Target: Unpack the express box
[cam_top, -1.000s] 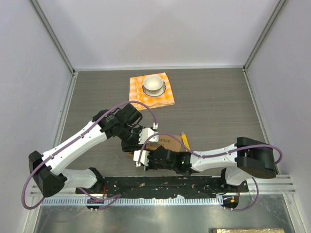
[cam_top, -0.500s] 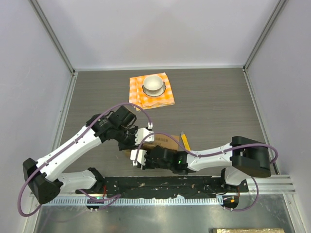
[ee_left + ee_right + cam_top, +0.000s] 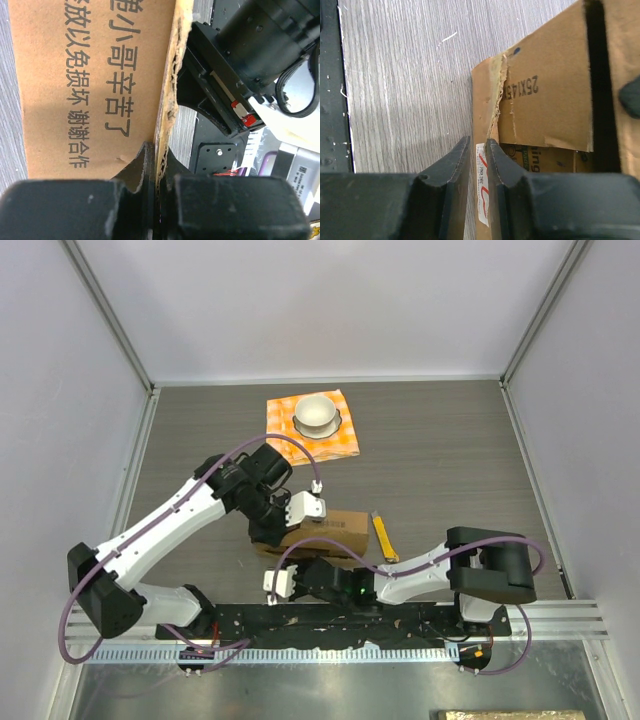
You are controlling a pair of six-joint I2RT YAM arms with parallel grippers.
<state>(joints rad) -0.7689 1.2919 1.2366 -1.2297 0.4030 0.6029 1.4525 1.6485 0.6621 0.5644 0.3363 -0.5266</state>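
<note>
Jaws are at torn edges of the express box (image 3: 340, 528): left gripper (image 3: 156, 155) pinching at its nine o'clock end, right gripper (image 3: 477, 145) part open at seven. I judge we're at the flap-opening step; next I'd peel the flaps apart.

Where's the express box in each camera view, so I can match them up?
Top external: express box sits low centre, between the two arms' wrists.
Left wrist: it fills the left and centre, printed face toward the camera.
Right wrist: it takes the right half, torn flap edge at centre.
Shared landmark: the grey wood-grain table.
</note>
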